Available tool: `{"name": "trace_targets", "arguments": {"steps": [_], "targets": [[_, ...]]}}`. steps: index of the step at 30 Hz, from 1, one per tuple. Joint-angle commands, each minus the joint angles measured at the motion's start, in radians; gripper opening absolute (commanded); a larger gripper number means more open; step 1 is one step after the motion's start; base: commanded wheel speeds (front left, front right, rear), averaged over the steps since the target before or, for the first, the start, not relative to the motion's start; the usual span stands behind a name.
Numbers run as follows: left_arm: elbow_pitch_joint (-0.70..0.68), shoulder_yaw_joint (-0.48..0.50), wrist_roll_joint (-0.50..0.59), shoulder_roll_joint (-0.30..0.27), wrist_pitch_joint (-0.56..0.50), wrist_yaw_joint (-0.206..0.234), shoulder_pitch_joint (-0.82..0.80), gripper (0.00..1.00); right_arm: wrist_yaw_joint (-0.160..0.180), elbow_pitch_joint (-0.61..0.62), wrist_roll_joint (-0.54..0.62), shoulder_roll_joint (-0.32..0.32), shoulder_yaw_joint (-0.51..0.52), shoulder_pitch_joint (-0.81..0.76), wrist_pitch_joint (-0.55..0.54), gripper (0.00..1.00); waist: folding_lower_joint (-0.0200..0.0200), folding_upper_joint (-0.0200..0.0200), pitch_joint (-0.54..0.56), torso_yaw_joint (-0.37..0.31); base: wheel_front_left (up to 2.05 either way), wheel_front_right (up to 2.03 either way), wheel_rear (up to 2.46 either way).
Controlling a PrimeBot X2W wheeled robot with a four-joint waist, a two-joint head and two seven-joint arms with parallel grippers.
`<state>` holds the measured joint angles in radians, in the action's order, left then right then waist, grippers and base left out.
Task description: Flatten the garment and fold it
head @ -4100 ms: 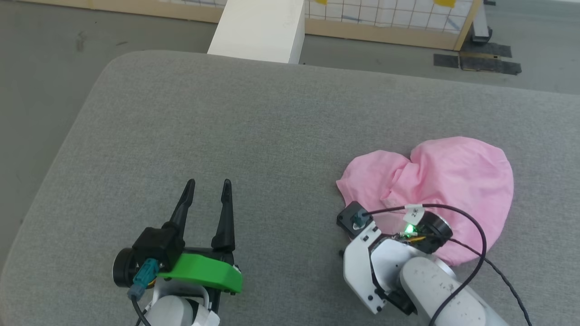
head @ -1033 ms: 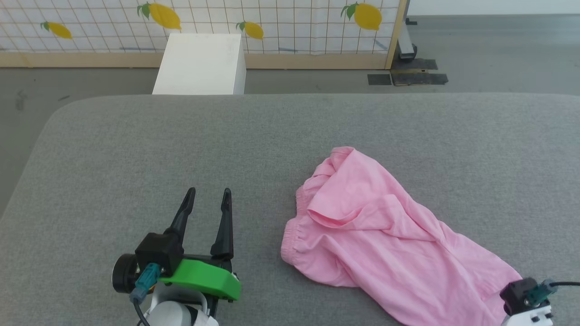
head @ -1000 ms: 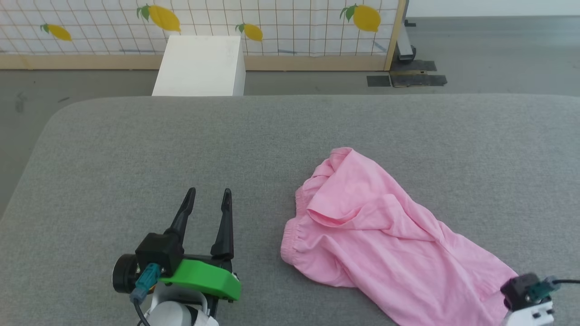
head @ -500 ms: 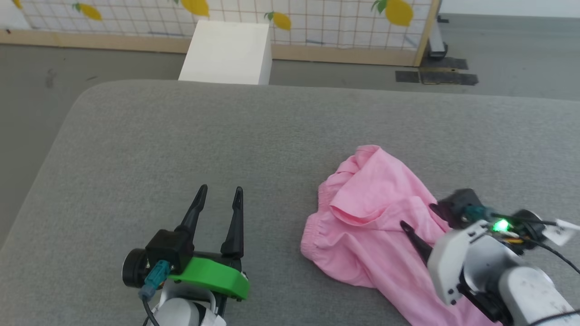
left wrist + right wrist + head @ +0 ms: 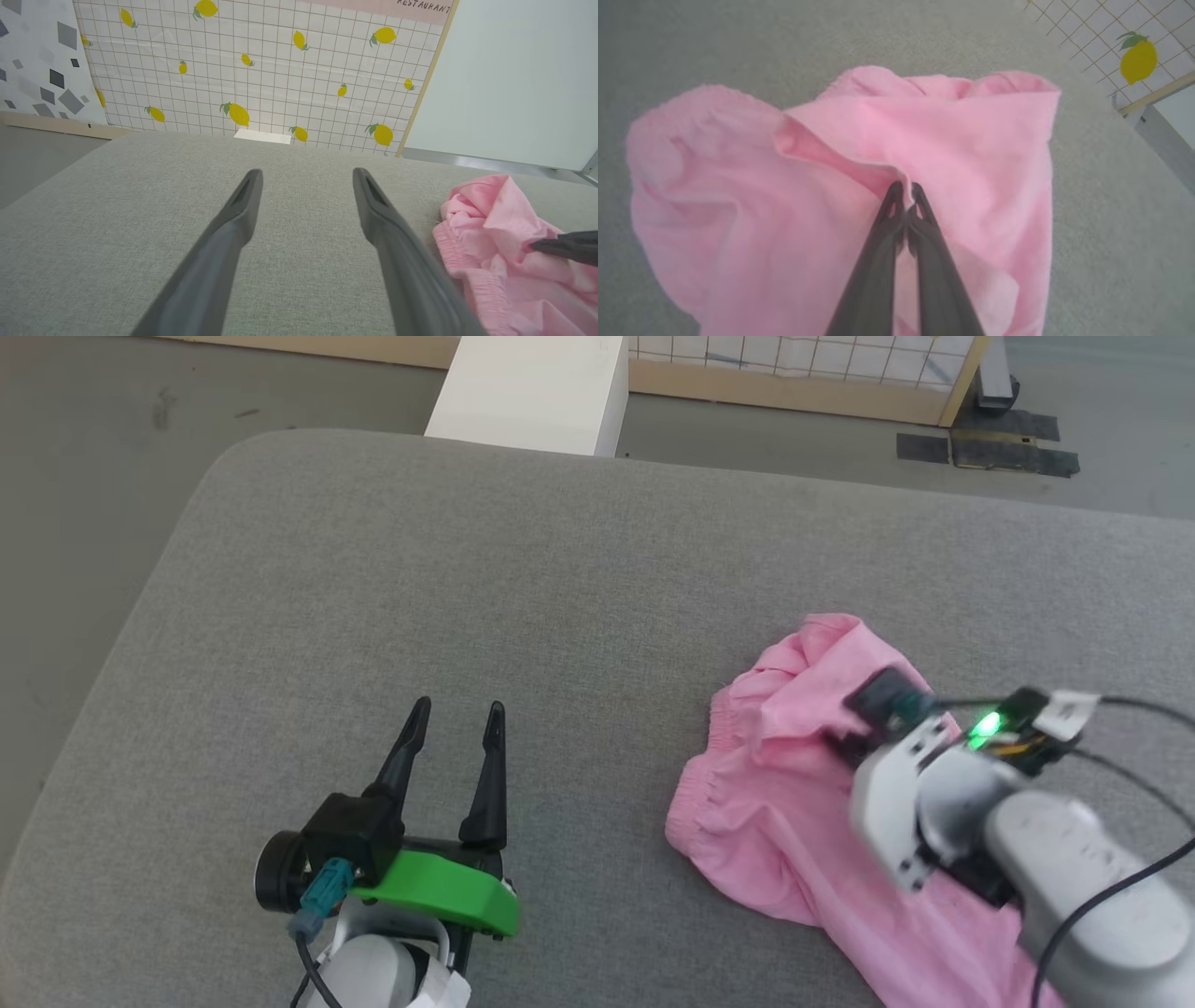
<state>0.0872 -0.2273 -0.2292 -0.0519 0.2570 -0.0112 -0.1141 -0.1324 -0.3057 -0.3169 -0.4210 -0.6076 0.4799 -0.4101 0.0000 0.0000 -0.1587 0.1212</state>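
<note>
The garment (image 5: 775, 803) lies crumpled on the right part of the grey cushion (image 5: 373, 569), its gathered elastic edge turned towards the left hand (image 5: 458, 705). The right hand (image 5: 906, 193) is raised above the cushion, fingers pressed together and pinching the edge of a raised fold near the garment's middle. The left hand is spread wide with nothing between its fingers, over bare cushion to the left of the garment and not touching it. A white box (image 5: 532, 383) stands beyond the cushion's far edge
</note>
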Motion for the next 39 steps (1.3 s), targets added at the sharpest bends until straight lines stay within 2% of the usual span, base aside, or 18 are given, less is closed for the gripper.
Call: {"name": "trace_targets", "arguments": {"steps": [1, 3, 9, 11, 14, 16, 19, 23, 24, 28, 34, 39], "targets": [[-0.005, 0.002, -0.005, 0.002, 0.005, 0.009, -0.016, 1.0, 0.002, -0.021, 0.0, -0.007, 0.037, 0.022, 0.018, 0.0, 0.0, 0.0, -0.001, -0.002, 0.0, 0.0, 0.0], [-0.004, 0.002, -0.006, 0.002, 0.005, 0.011, -0.017, 1.0, 0.002, -0.062, 0.013, 0.002, 0.128, 0.03, 0.037, 0.0, 0.0, 0.0, 0.001, -0.006, 0.0, 0.0, 0.0], [-0.003, 0.001, -0.005, 0.002, 0.005, 0.011, -0.019, 1.0, 0.002, -0.235, 0.128, 0.072, 0.55, 0.009, 0.057, 0.0, 0.0, 0.0, 0.009, -0.018, 0.0, 0.0, 0.0], [-0.001, 0.001, -0.003, 0.002, 0.005, 0.009, -0.018, 1.0, 0.002, -0.283, 0.183, 0.098, 0.669, -0.007, 0.042, 1.0, 0.0, 0.0, 0.013, -0.021, 0.0, 0.0, 0.0], [0.003, 0.003, 0.0, 0.002, 0.005, 0.007, -0.015, 1.0, 0.002, -0.306, 0.268, 0.135, 0.822, -0.033, 0.035, 1.0, 0.0, 0.0, 0.022, -0.028, 0.0, 0.0, 0.0], [0.006, 0.006, 0.003, 0.002, 0.005, 0.004, -0.011, 1.0, 0.002, -0.277, 0.303, 0.166, 0.89, -0.053, 0.07, 1.0, 0.0, 0.0, 0.029, -0.032, 0.0, 0.0, 0.0], [0.013, 0.011, 0.006, 0.002, 0.005, -0.002, -0.001, 1.0, 0.002, -0.203, 0.328, 0.216, 0.918, -0.108, 0.136, 1.0, 0.0, 0.0, 0.046, -0.045, 0.0, 0.0, 0.0], [0.031, 0.01, 0.007, 0.002, 0.005, -0.014, 0.012, 1.0, 0.002, -0.062, 0.311, 0.261, 0.839, -0.221, 0.236, 1.0, 0.0, 0.0, 0.072, -0.071, 0.0, 0.0, 0.0], [0.049, -0.008, 0.005, 0.002, 0.005, -0.025, 0.011, 1.0, 0.002, 0.065, 0.28, 0.285, 0.777, -0.322, 0.304, 1.0, 0.0, 0.0, 0.09, -0.098, 0.0, 0.0, 0.0], [0.091, -0.057, 0.011, 0.002, -0.006, -0.037, -0.031, 1.0, 0.002, 0.206, 0.249, 0.316, 0.707, -0.446, 0.358, 1.0, 0.0, 0.0, 0.098, -0.145, 0.0, 0.0, 0.0], [0.21, -0.149, 0.003, 0.002, -0.108, -0.033, -0.188, 1.0, 0.002, 0.305, 0.21, 0.341, 0.621, -0.547, 0.379, 1.0, 0.0, 0.0, 0.074, -0.229, 0.0, 0.0, 0.0], [0.366, -0.251, 0.015, 0.002, -0.229, -0.043, -0.388, 1.0, 0.002, 0.36, 0.198, 0.351, 0.621, -0.548, 0.38, 1.0, 0.0, 0.0, 0.029, -0.293, 0.0, 0.0, 0.0]]}}
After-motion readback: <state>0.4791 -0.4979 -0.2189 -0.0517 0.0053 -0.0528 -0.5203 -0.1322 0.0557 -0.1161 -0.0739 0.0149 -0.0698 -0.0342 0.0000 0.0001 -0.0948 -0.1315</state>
